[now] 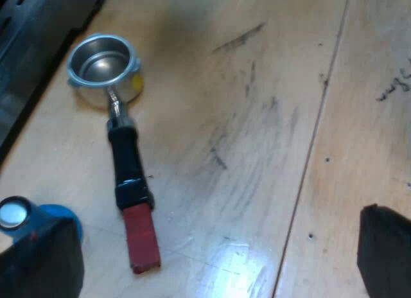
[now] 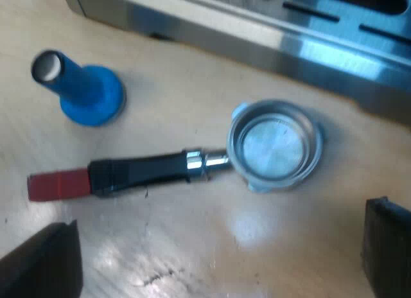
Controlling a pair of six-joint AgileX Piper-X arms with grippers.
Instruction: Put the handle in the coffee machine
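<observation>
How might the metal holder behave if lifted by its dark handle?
The metal holder looks rigid, so it should lift as one piece. Its steel cup probably outweighs the slim handle, tipping cup-end down. Its side lugs likely stop rolling.

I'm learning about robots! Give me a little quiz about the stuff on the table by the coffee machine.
1. True or false: the metal holder is already locked into the espresso machine.
2. What colour is the tamper standing near the holder's handle? A red, B blue, C green.
3. Fill in: the left hand and right hand are both ____, holding nothing.
Key: 1 false, it lies loose on the table; 2 B; 3 open.
</observation>
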